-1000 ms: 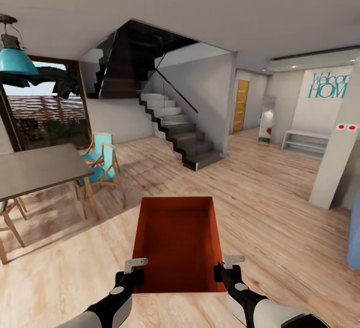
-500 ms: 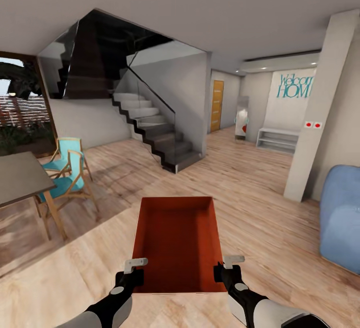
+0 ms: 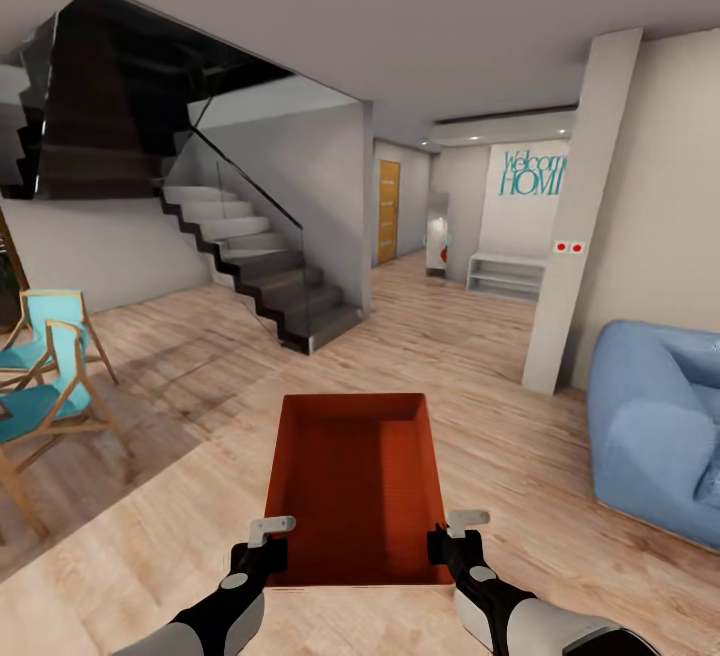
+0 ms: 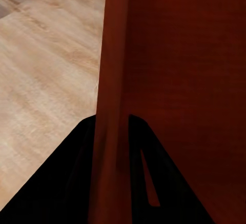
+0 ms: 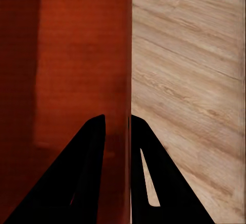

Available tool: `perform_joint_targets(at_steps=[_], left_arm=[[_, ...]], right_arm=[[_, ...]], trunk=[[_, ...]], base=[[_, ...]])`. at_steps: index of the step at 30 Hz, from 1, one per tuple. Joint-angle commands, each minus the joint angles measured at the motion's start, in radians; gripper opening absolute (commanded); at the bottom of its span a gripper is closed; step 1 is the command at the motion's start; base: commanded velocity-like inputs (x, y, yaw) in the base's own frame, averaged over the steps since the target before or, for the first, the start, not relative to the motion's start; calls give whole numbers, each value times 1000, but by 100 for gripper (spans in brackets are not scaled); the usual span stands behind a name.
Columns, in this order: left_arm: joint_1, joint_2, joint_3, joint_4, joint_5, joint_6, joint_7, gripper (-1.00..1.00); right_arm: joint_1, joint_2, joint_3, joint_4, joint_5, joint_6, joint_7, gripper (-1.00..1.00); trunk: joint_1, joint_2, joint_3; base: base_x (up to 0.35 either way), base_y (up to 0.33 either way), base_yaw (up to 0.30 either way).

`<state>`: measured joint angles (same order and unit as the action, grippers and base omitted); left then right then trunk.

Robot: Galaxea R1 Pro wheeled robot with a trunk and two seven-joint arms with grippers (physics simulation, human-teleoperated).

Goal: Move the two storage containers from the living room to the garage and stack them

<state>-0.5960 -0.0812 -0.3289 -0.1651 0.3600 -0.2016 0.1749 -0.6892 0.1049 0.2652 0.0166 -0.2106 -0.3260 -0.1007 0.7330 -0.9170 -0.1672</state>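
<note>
So we've got one storage container (image 3: pixel 355 486) in hand, low center of the frame: orange-red, rectangular, straight plain walls, no lid, nothing inside. Left gripper (image 3: pixel 262 542) pinches its left wall and right gripper (image 3: pixel 452 536) pinches the right wall; in both wrist views the two dark fingers sit either side of the thin red wall (image 4: pixel 110 131) (image 5: pixel 128 131).

Around us: light wood plank flooring (image 3: pixel 470 356), one dark staircase (image 3: pixel 270 281) with a glass rail upper left, two teal wood-framed chairs (image 3: pixel 45 376) at the left edge, one blue sofa (image 3: pixel 655 431) on the right, one pale pillar (image 3: pixel 575 226). There's a wide open floor lane straight ahead toward the orange door (image 3: pixel 388 211).
</note>
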Motion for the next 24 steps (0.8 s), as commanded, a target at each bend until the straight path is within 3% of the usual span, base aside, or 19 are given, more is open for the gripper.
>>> perform_joint_targets(at_steps=[1,24], left_arm=[[-1,11,22,-4,-6,-2,11,-100],[-1,11,22,-4,-4,-2,11,-100]], right_arm=[[-1,1,-67,1,13,1,3,-100],[-1,1,-67,1,13,0,3,-100]], trunk=[[1,-1,-1],[1,-1,-1]], base=[[321,0,-282],[321,0,-262]])
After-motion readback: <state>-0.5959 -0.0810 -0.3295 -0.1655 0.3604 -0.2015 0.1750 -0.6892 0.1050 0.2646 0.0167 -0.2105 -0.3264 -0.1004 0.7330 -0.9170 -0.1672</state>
